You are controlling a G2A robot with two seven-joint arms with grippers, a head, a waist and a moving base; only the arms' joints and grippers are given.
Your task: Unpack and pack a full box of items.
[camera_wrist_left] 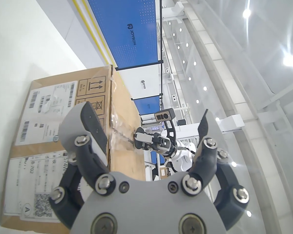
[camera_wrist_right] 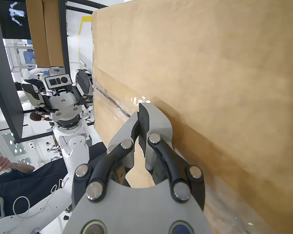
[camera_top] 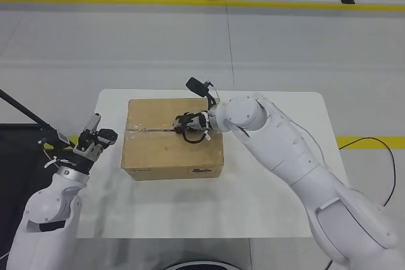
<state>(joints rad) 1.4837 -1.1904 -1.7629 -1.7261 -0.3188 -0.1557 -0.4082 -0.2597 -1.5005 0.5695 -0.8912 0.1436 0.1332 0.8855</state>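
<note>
The box (camera_top: pixel 172 138) could be shoved askew by the empty, pinched-together right end effector (camera_wrist_right: pixel 142 113) at its seam (camera_wrist_right: pixel 112 99), unbraced by the spread, empty left end effector (camera_top: pixel 98 137).

left gripper (camera_wrist_left: pixel 146 120): spread wide, beside box (camera_wrist_left: pixel 124 164); right gripper (camera_wrist_left: pixel 137 140): on its taped seam (camera_wrist_left: pixel 119 132)

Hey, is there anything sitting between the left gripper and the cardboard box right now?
Nothing visible. The left gripper, fingers open, sits just off the labelled end of the box, with only bare table between them. The right gripper is on the box's top seam, not in that gap.
</note>
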